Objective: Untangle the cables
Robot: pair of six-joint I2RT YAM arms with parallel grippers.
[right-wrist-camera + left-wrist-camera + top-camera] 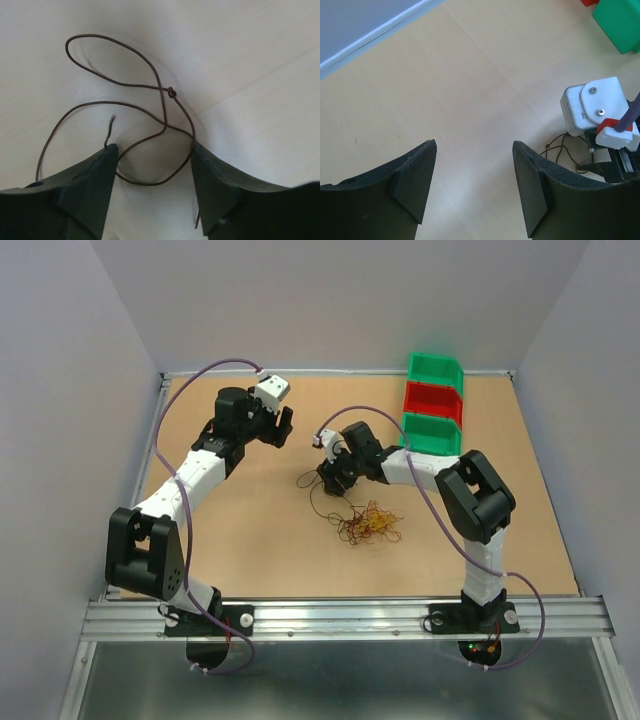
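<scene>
Closest in the left wrist view, the left gripper has its black fingers spread with only bare tabletop between them. In the overhead view it hangs in the upper left, well apart from the work. Near the centre, one thin brown strand with a small knot in it lies looped on the wood between the parted fingers of the right gripper, pinched by neither. Whether it joins the clump cannot be told. Just right and lower, the cables sit in a small red, orange-yellow and dark tangle. By the look of it, one strand at most is drawn out and nearly all the untangling is left. The table is pale matte wood, with three bins, green, red and green, along its upper right edge. Plain grey walls close it in on three sides, and a metal rail crosses the bottom.
</scene>
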